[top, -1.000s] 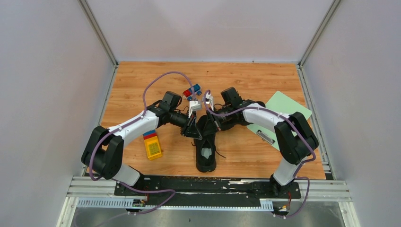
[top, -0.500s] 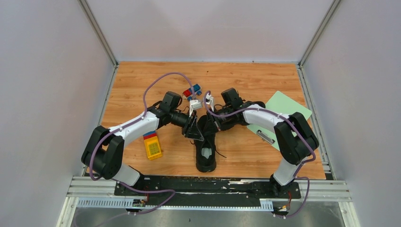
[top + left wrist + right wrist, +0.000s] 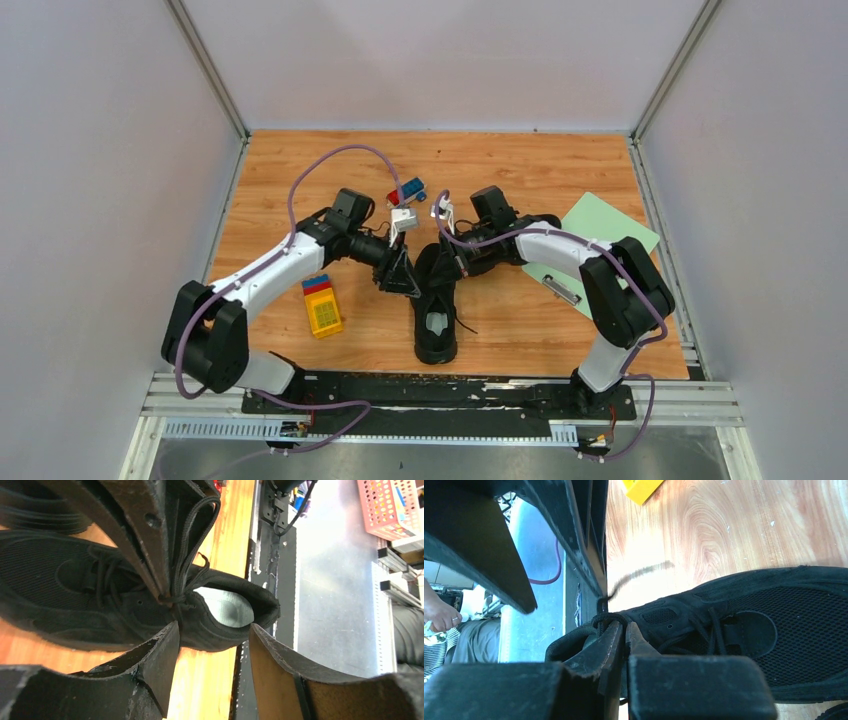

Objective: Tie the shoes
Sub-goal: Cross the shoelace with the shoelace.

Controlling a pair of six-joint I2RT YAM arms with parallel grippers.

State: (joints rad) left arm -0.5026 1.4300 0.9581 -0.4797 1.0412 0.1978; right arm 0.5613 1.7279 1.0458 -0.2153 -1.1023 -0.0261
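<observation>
**Shoe** [image 3: 437,335]: black low-top, one seen plainly. It lies on the bench [image 3: 300,170] midway between the two arms, heel toward the arm bases and toe away from them. The pale grey insole [image 3: 225,607] shows through the opening. A dark edge at the corner of the right wrist view may be a second shoe; cannot tell.

**Lace** [image 3: 192,545]: thin and black, gathered at the top of the shoe's tongue. One loop is drawn up from there along a finger of the right pincer. A loose end trails on the bench beside the shoe's heel, on the right arm's side.

**Right pincer** [image 3: 625,630]: over the shoe's tongue, fingers pressed together and clamped on the lace where it gathers.

**Left pincer** [image 3: 212,635]: just beside the shoe's opening on the left arm's side. Its fingers [image 3: 160,650] stand well apart with nothing between them.

**Yellow toy block** [image 3: 323,312]: red and blue at its far end, near the shoe on the left arm's side.

**Toy vehicle** [image 3: 405,190]: red and blue, beyond the shoe's toe.

**Green clipboard** [image 3: 610,235]: well apart from the shoe on the right arm's side, partly under the right arm.
</observation>
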